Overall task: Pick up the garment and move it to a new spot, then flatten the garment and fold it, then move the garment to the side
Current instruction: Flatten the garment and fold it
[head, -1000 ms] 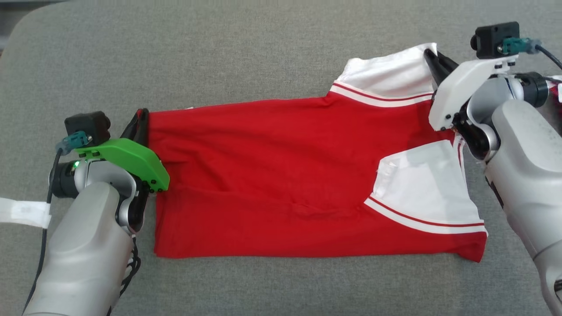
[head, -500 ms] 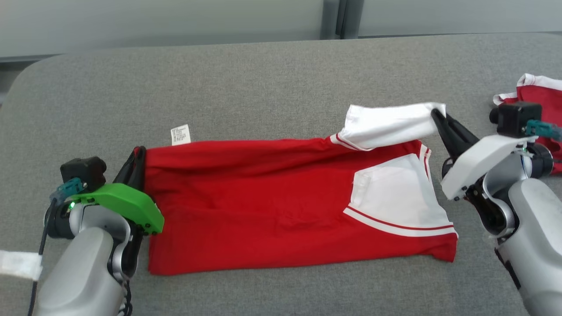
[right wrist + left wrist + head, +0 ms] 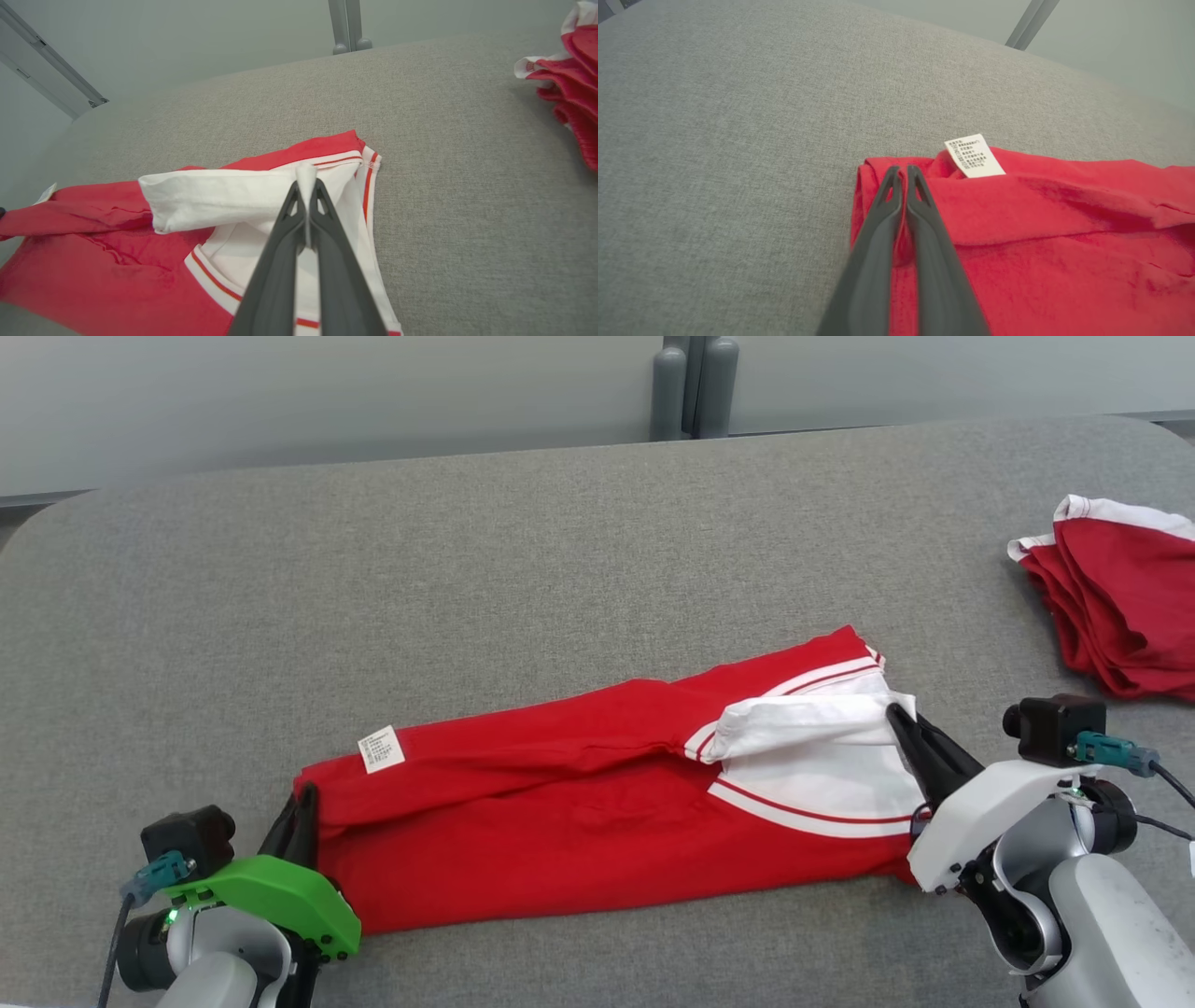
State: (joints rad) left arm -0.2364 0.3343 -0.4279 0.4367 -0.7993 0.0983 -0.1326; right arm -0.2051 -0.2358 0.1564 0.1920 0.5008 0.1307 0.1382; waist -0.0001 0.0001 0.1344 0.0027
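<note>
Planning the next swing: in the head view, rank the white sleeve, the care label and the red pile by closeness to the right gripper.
From the right gripper:
1. White sleeve, clamped in it.
2. Red pile, beyond it at the far right.
3. Care label, at the far left end of the garment.

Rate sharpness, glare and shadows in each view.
Head view: even, soft light, no glare; the garment casts only a thin shadow on the table. Left wrist view: the label is sharp, the fingers soften toward the bottom edge. Right wrist view: the white sleeve is bright but shows its folds; the wall behind looks hazy.
</note>
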